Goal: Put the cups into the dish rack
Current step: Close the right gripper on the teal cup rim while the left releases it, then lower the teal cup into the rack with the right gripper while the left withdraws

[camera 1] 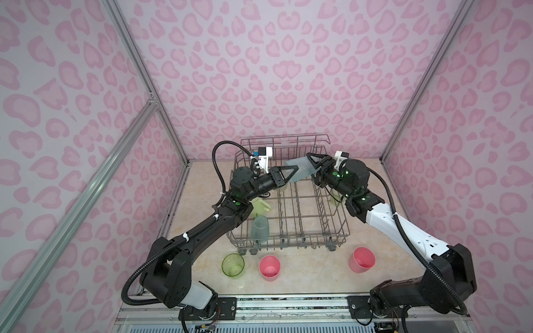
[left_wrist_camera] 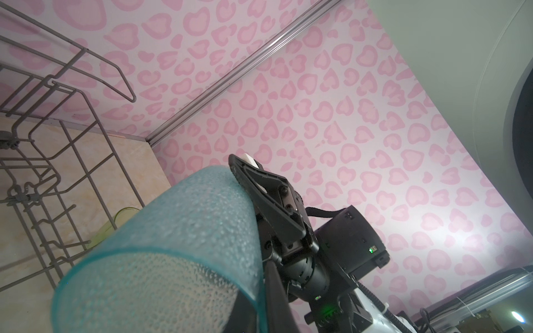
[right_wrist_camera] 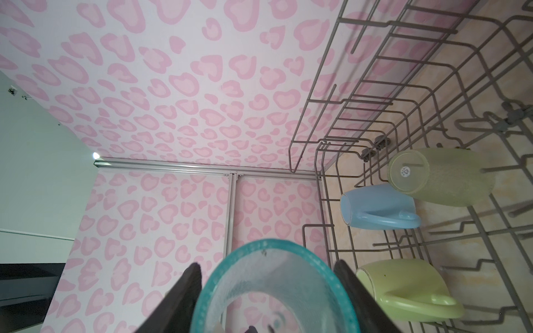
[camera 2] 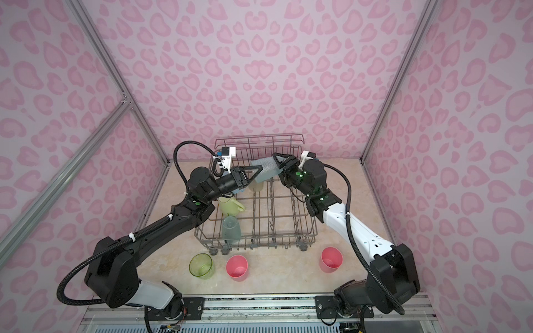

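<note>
A translucent teal cup [camera 1: 301, 169] [camera 2: 264, 171] hangs on its side over the back of the dish rack [camera 1: 291, 243], between both grippers. My left gripper [camera 1: 292, 172] [left_wrist_camera: 261, 299] is shut on its rim wall, one finger inside and one outside. My right gripper [camera 1: 311, 162] [right_wrist_camera: 268, 268] is shut round the cup's base end, a finger pressed on each side. In the rack stand a pale-yellow mug [camera 1: 260, 206], a teal cup [camera 1: 259, 228], a light-blue mug [right_wrist_camera: 375, 206] and a greyish-beige cup [right_wrist_camera: 438, 176].
In front of the rack a lime-green cup [camera 1: 233, 265] and two pink tumblers [camera 1: 269, 267] [camera 1: 362, 259] stand upright on the marble table. Another lime-green cup [left_wrist_camera: 115, 227] lies past the rack's right side. Pink patterned walls close in on three sides.
</note>
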